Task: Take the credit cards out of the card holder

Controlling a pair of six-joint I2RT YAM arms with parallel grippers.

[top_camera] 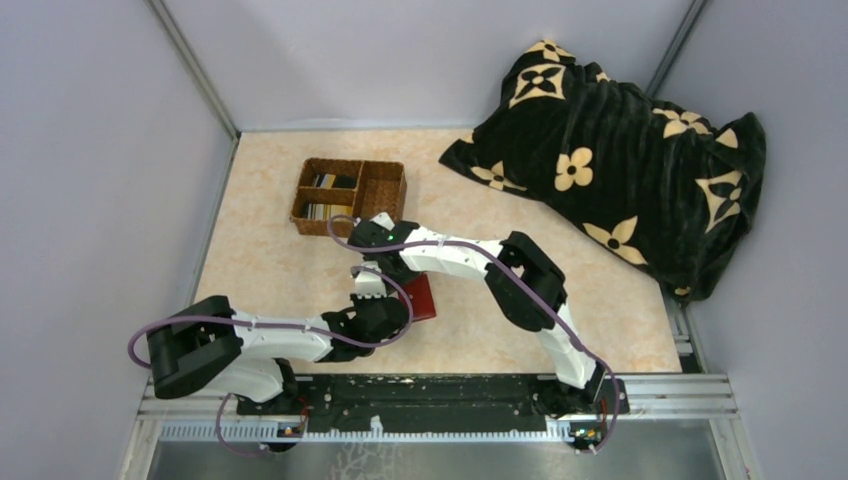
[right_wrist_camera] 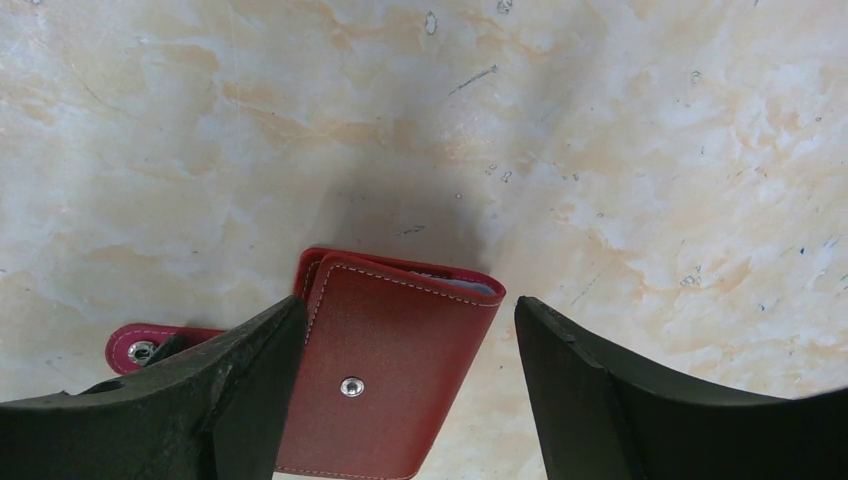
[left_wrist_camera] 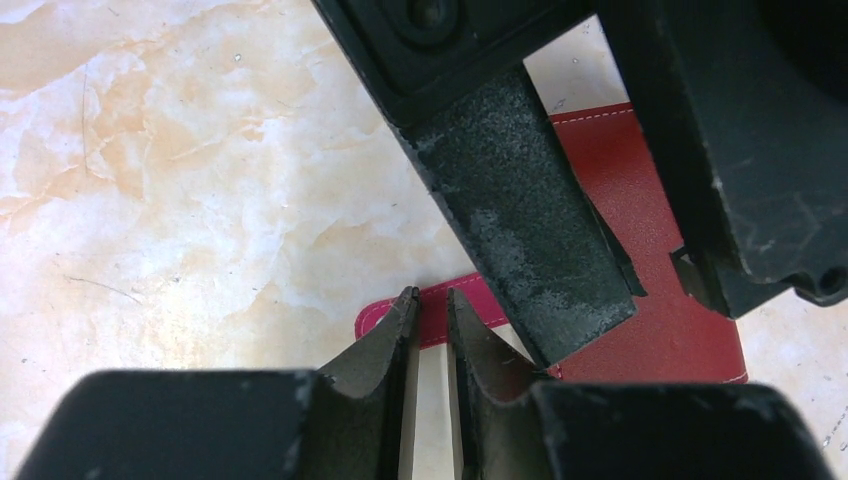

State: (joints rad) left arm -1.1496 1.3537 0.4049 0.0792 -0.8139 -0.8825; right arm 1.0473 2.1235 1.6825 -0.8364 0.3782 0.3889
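The red card holder (top_camera: 421,297) lies closed on the table, snap stud up, a clear bluish pocket edge showing at its far end (right_wrist_camera: 470,286). Its little red snap tab (right_wrist_camera: 140,348) sticks out flat to one side. My right gripper (right_wrist_camera: 410,310) is open and straddles the holder (right_wrist_camera: 385,380), its left finger at the holder's edge. My left gripper (left_wrist_camera: 430,300) is nearly closed, its tips just over the tab (left_wrist_camera: 378,320) and holding nothing that shows. The right gripper's fingers (left_wrist_camera: 520,220) hang over the holder (left_wrist_camera: 660,330). Several credit cards (top_camera: 326,210) lie in the basket.
A brown wicker divided basket (top_camera: 349,163) stands behind the grippers, cards in its left compartments. A dark blanket with cream flowers (top_camera: 610,150) is heaped at the back right. Grey walls close in the table on the left and the back.
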